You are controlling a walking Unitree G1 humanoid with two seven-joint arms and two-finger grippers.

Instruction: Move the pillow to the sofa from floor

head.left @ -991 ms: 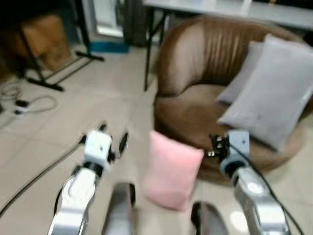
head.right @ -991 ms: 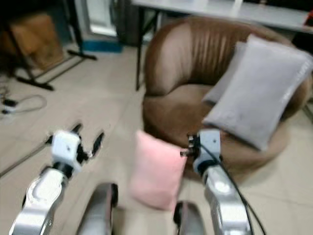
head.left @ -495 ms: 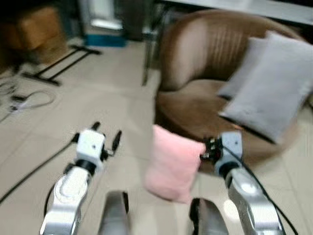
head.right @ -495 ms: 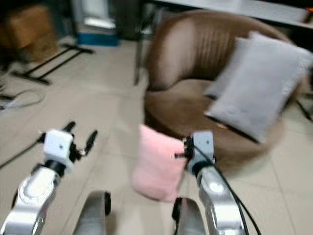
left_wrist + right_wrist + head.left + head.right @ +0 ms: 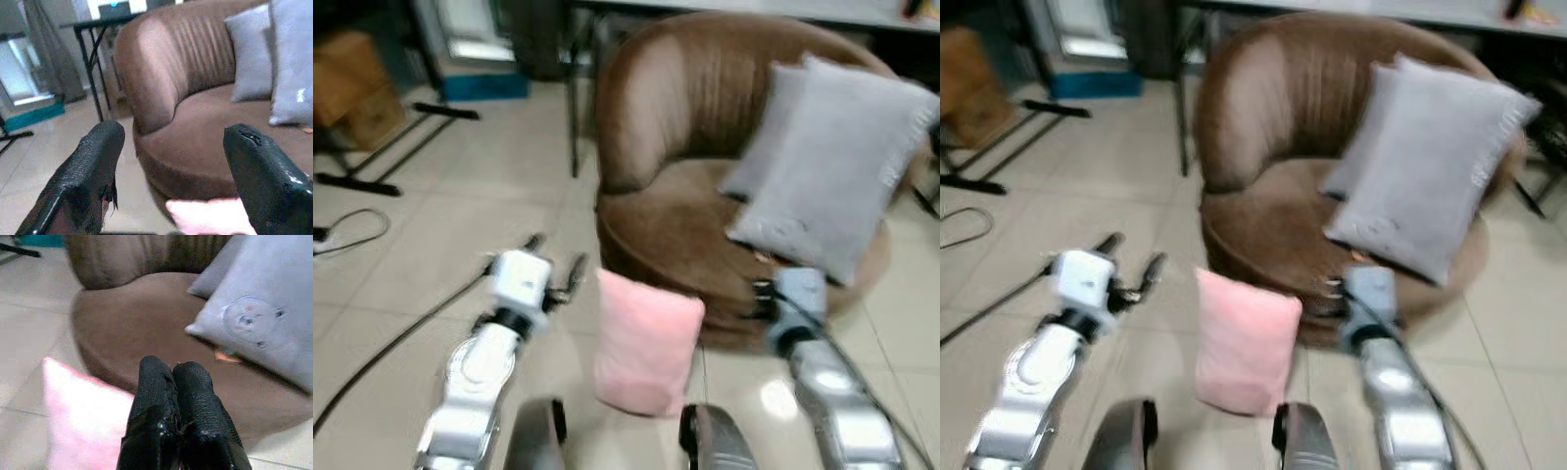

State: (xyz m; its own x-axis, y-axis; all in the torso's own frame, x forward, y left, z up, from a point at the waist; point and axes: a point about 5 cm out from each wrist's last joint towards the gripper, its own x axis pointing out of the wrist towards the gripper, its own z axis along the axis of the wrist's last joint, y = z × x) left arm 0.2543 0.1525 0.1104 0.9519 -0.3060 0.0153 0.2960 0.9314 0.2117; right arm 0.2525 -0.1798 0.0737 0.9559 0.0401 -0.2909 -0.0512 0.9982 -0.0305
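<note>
Pink pillow (image 5: 647, 343) stands on the floor (image 5: 431, 255) against the brown sofa (image 5: 705, 225), ungrasped. Left gripper (image 5: 556, 264) fingers apart, right gripper (image 5: 174, 382) fingers together. Pickup and placing remain.

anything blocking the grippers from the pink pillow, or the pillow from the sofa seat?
Nothing visible sits between either gripper and the pink pillow: left gripper open on its left, right gripper shut on its right. The brown sofa stands directly behind it; two grey cushions fill the seat's right side, the left part is bare.
</note>
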